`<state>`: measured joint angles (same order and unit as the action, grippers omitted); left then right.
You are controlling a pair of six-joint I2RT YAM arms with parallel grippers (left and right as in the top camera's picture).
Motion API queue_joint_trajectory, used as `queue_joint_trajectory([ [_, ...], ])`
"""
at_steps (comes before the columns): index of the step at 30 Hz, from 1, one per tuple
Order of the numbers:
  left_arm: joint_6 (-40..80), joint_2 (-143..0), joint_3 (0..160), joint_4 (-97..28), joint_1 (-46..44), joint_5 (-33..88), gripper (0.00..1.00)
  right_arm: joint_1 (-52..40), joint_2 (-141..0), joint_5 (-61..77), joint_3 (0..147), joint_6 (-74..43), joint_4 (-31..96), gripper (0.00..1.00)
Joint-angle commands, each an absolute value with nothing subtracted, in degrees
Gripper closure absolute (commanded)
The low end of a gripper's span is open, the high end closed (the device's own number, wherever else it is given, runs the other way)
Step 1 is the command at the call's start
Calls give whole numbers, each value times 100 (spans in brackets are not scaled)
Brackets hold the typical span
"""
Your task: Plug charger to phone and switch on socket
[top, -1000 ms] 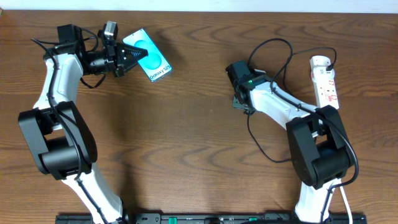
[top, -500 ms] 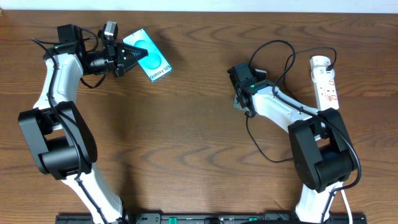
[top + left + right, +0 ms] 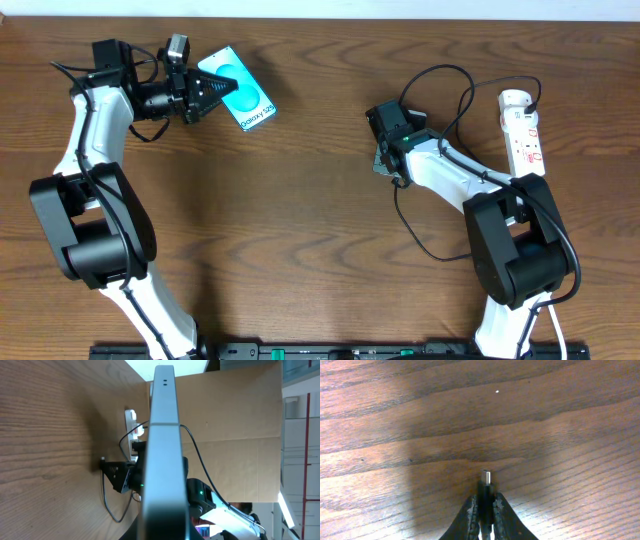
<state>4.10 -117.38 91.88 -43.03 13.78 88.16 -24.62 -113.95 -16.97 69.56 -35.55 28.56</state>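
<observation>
From overhead, the socket lies at the right side of the counter. It is a white strip whose long axis runs toward and away from the robot. Its red markings are too small to read. The phone is well apart from the socket, far to its left across the counter. The phone's long axis slants from upper left to lower right, with the screen facing up. A white strip across the end turned toward the socket's side reads "Galaxy S25". The left pincer is clamped on the long edge that faces away from the socket. The charger runs as a thin black cable from the socket's far end. It bends to the socket's left, passes under the right arm and curves back to the right pincer, which sits near the socket, between it and the phone. The last length of cable curls on the counter below that pincer.

In the left wrist view, the phone appears edge-on as 1 grey band up the middle of the picture. Its long axis points away from the camera toward the socket, which shows small and white beyond it. Cardboard stands behind the socket.

In the right wrist view, the right pincer's 2 fingers are closed on the charger's black connector. The connector's long axis lies in line with the fingers. Its small metal tip points straight ahead, close over the wood. Neither the socket nor the phone appears in this view.
</observation>
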Motion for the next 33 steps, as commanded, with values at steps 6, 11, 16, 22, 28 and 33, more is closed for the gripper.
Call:
queue_joint_trajectory([
  [6,392,-11710,9277,-4296,1380,9015,93,-2486,-11863,-1105,6650,-3531,2971,92],
  [11,392,-11710,9277,-4296,1380,9015,93,-2486,-12121,-904,6652,-3529,2886,99],
  [16,392,-11710,9277,-4294,1380,9015,93,-2486,-12175,-622,6661,-3494,2851,99],
  [22,392,-11710,9277,-4294,1380,9015,94,-2484,-12114,-89,6796,-3315,2950,99],
  [28,395,-11710,9277,-4294,1380,9015,93,-2486,-11817,899,7181,-2646,3354,99],
  [33,395,-11710,9277,-4294,1380,9015,93,-2484,-11365,2414,7596,-1638,3745,99],
])
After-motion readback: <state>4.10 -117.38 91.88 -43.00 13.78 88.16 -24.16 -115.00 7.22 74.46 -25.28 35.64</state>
